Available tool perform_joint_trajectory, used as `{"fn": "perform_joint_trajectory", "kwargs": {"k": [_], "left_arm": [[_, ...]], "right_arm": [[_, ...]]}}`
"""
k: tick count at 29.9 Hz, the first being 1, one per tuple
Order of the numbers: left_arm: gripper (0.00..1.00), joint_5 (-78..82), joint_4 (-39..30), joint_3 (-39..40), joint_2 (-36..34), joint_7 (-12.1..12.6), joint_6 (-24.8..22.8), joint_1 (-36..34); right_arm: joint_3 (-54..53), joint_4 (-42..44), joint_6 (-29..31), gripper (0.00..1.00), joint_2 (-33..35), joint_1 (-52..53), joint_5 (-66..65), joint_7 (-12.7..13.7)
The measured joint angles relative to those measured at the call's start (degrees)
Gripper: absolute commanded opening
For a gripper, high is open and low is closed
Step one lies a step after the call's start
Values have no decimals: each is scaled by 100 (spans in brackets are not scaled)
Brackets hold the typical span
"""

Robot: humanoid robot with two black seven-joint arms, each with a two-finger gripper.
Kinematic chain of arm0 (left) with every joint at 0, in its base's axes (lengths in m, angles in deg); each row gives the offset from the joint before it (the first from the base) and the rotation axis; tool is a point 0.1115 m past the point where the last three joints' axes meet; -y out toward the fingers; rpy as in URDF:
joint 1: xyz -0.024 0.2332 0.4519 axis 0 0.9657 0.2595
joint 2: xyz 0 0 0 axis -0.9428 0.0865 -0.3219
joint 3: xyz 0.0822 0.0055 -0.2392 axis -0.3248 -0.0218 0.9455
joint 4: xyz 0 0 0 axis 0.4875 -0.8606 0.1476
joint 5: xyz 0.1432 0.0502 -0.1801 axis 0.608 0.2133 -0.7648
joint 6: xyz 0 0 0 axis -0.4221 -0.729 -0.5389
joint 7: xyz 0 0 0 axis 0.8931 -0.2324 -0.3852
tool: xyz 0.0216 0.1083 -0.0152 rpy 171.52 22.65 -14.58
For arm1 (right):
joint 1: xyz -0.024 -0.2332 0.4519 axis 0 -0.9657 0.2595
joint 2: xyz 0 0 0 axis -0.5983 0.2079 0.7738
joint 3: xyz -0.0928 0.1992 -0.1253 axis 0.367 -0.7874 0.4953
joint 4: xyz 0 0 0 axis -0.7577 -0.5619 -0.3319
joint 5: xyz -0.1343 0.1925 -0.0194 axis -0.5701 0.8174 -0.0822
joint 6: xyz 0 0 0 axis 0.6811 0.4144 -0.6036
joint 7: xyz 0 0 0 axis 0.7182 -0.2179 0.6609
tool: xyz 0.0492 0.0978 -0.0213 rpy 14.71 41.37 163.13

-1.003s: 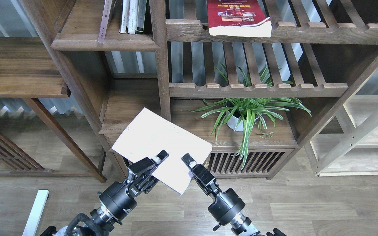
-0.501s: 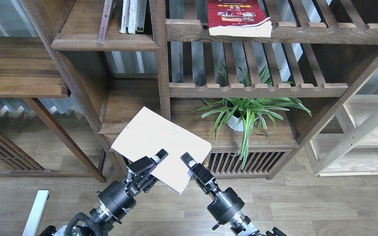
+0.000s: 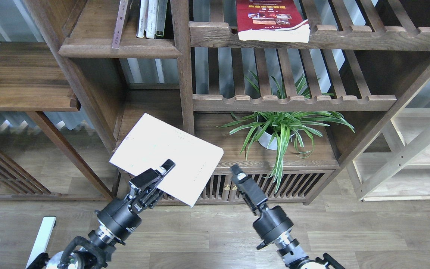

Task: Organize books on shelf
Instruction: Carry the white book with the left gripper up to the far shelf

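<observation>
While the left tool gripped the white book by its near edge, above the lowest board's front left corner, and the right tool, its opening indiscernible, hung clear, placement called for keeping the cover level.

Wood-plank floor, dark wooden bookcase standing on it, lighter wood frame beside

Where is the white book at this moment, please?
In the head view, the white book is low and left of centre, held by the left gripper in front of the cabinet's lower left compartment, left of the potted plant.
</observation>
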Motion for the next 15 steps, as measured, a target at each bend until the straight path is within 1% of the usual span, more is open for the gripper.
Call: {"fn": "perform_joint_trajectory", "kwargs": {"k": [2,5,7,15], "left_arm": [[0,262,-91,193,0,0,0,1],[0,631,-265,452,0,-1,0,1],[0,850,-392,615,0,-2,0,1],[0,2088,-1205,1501,0,-3,0,-71]], "right_arm": [[-163,61,0,89,0,0,13,-4],[-403,196,0,96,-1,3,23,-7],[-544,318,0,98,-1,10,25,-8],[-770,719,1,99,0,29,31,-14]]}}
